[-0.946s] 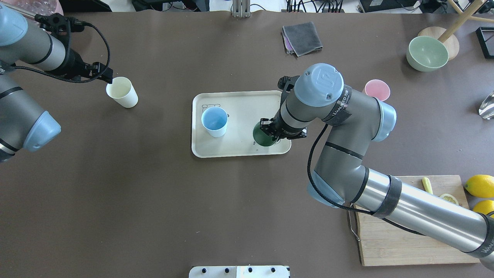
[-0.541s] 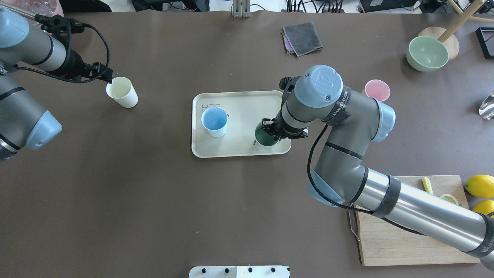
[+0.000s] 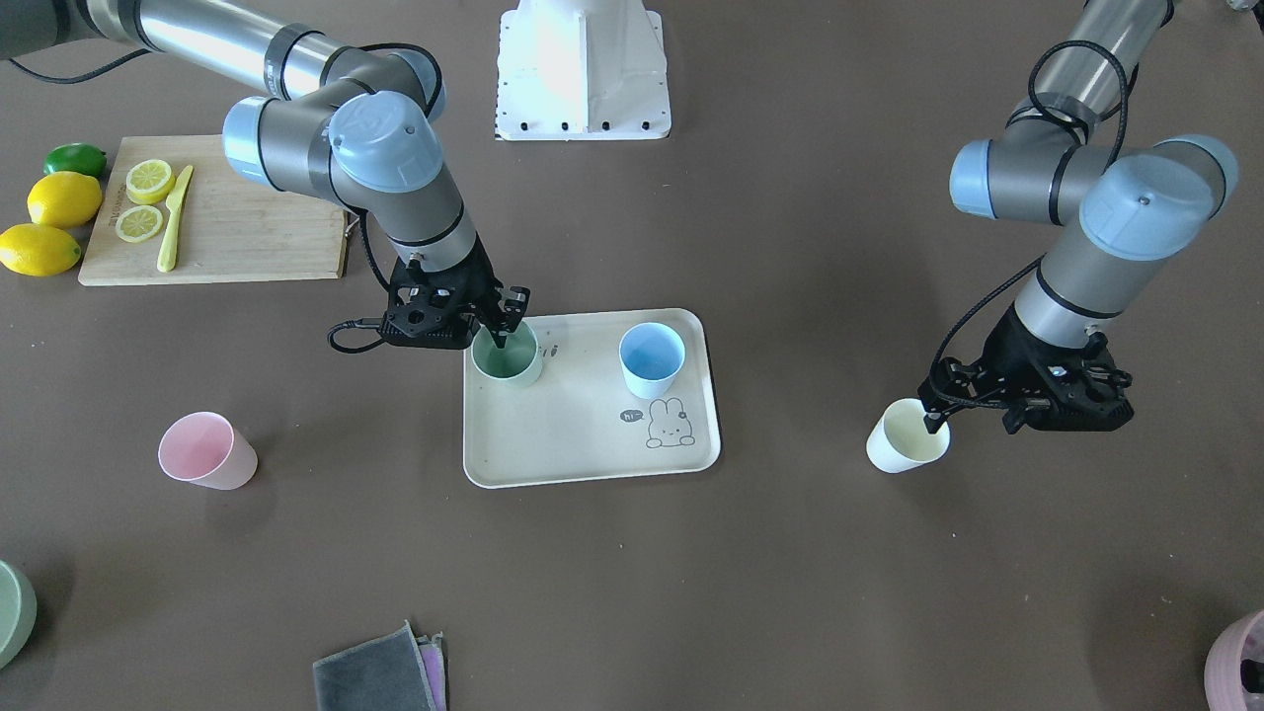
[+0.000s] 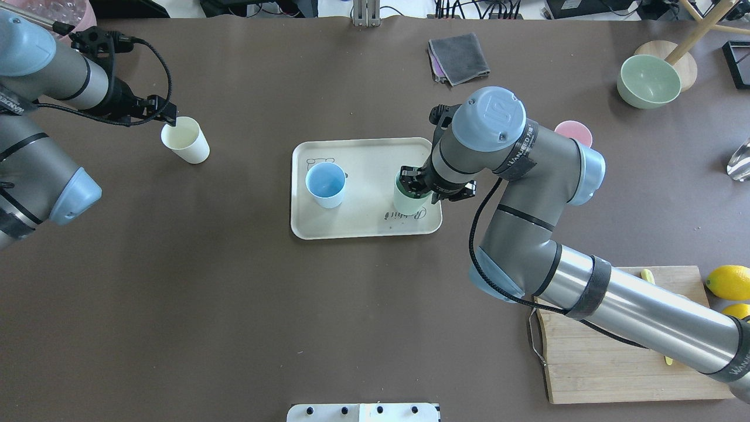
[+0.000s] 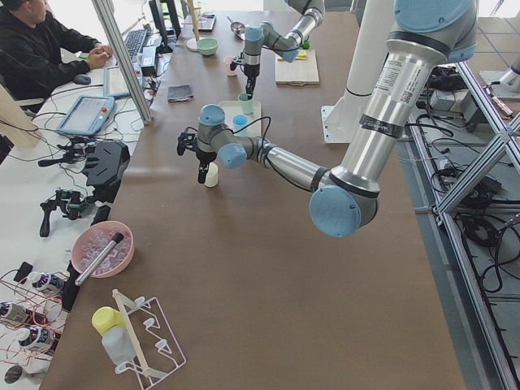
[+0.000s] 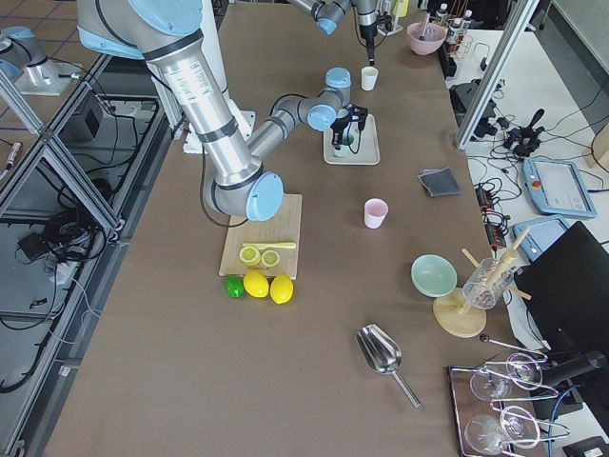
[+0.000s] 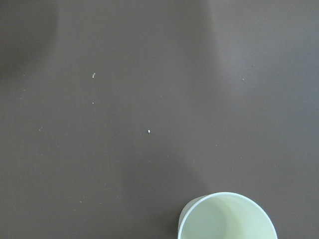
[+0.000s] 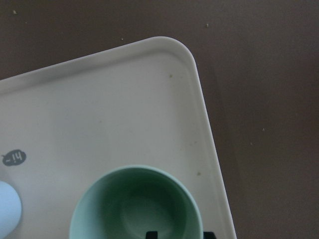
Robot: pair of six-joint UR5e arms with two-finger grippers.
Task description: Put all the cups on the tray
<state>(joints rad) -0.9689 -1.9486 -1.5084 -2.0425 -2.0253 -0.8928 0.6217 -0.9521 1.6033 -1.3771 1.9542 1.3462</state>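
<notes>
- the right gripper (image 3: pixel 499 334) stood over the green cup (image 3: pixel 507 359), one finger inside and one outside; in the wrist view the gap looked wider than the wall, so i took it as let go
- that cup sat upright on the tray (image 3: pixel 583 449), close to a corner on the robot's side; if the inner finger caught the wall on the way up, it could tip the cup or shove it against the rim
- the left gripper (image 3: pixel 935 417) was open above the cream cup (image 3: pixel 907 439), out on the table well apart from the tray; a thin pinch at the rim might let the cup swing or drop in transit
- the blue cup (image 3: pixel 652 361) stood on the tray's half towards the left arm, so a careless set-down could knock it
- the pink cup (image 3: pixel 207 452) waited on the table on the right arm's side, where a low sweep might clip it
</notes>
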